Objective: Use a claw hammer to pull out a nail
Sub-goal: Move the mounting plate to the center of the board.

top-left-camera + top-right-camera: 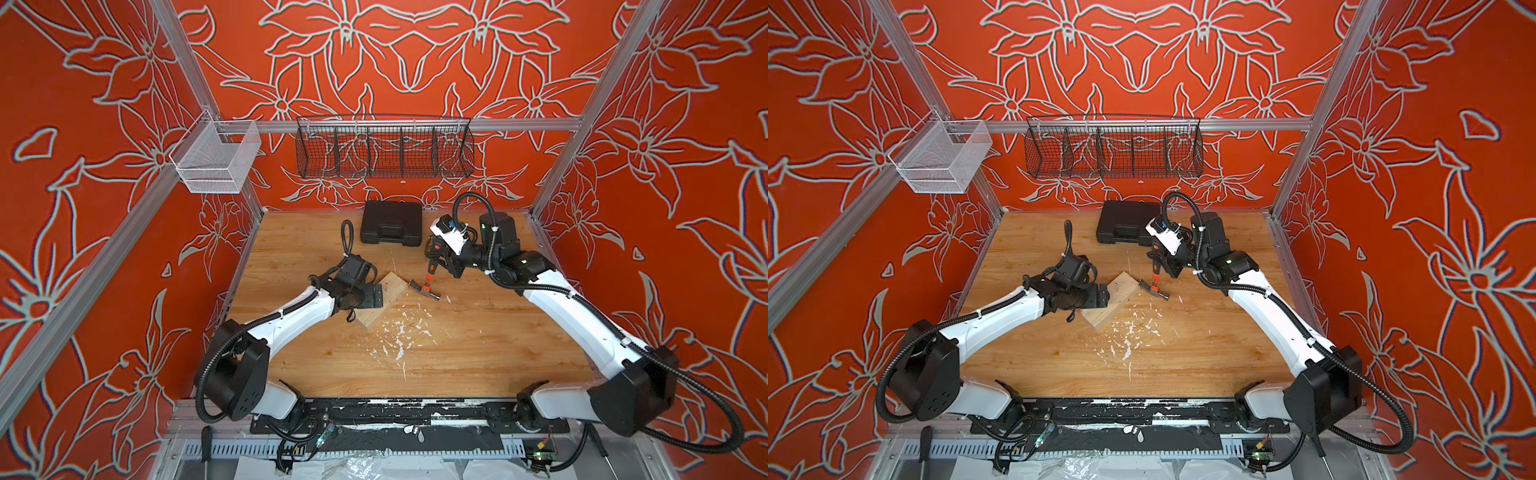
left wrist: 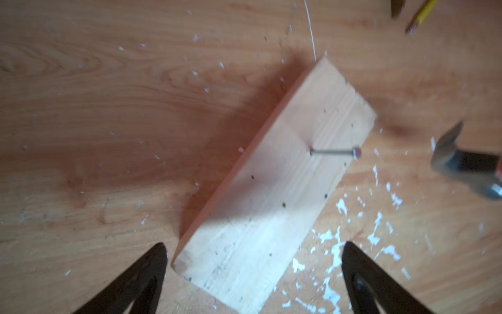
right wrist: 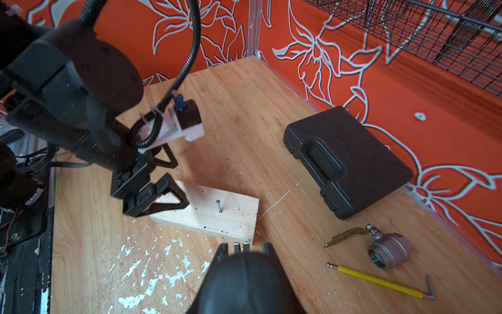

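While R tool (image 1: pixel 434 255) grips claw hammer (image 1: pixel 429 276), L tool (image 2: pixel 254 244) wide over block (image 3: pixel 231 218) w/ nail (image 3: pixel 218 205); case (image 3: pixel 347 163), valve (image 3: pixel 389 250), pencil (image 3: pixel 380 282) nearby.

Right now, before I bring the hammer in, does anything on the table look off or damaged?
White flakes litter the table beside the wood block, like chipped paint. The block lies diagonally and is pocked with small dark holes. The nail stands upright in it and looks straight. Nothing else stands out.
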